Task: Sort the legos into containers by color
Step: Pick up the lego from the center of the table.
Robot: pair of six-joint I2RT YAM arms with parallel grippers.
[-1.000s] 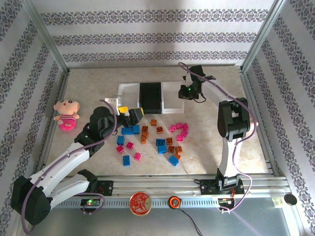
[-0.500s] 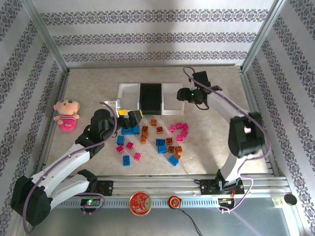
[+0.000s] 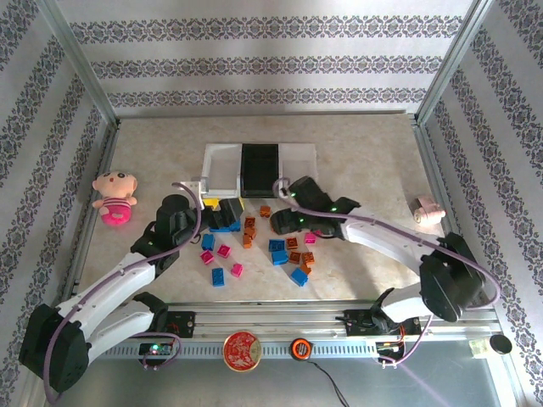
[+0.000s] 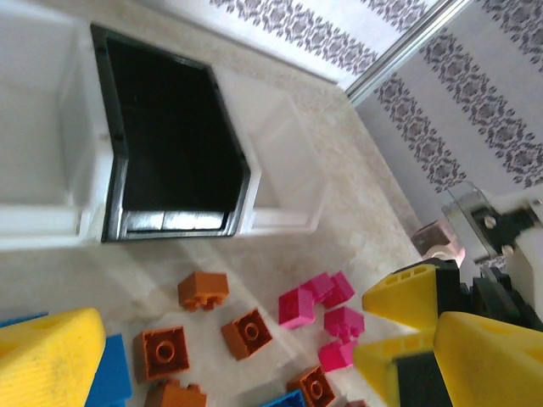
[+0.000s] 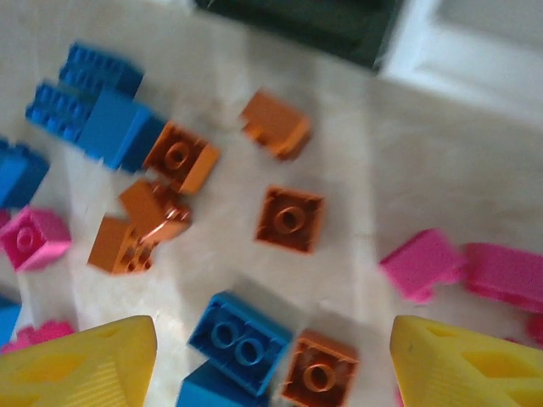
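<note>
Hanging released above the legos [image 5: 289, 219], the right hand [image 5: 271, 360] should straddle the blue brick [image 5: 240, 339], clear of its orange neighbour [image 5: 318, 370], before clenching.

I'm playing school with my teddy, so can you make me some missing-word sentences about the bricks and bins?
The middle bin is ____, not white.
The bricks on the table are blue, pink and ____.
The doll lies on the ____ arm's side.
The right gripper hangs over the bricks, wide ____.
Missing words: black, orange, left, open.
</note>
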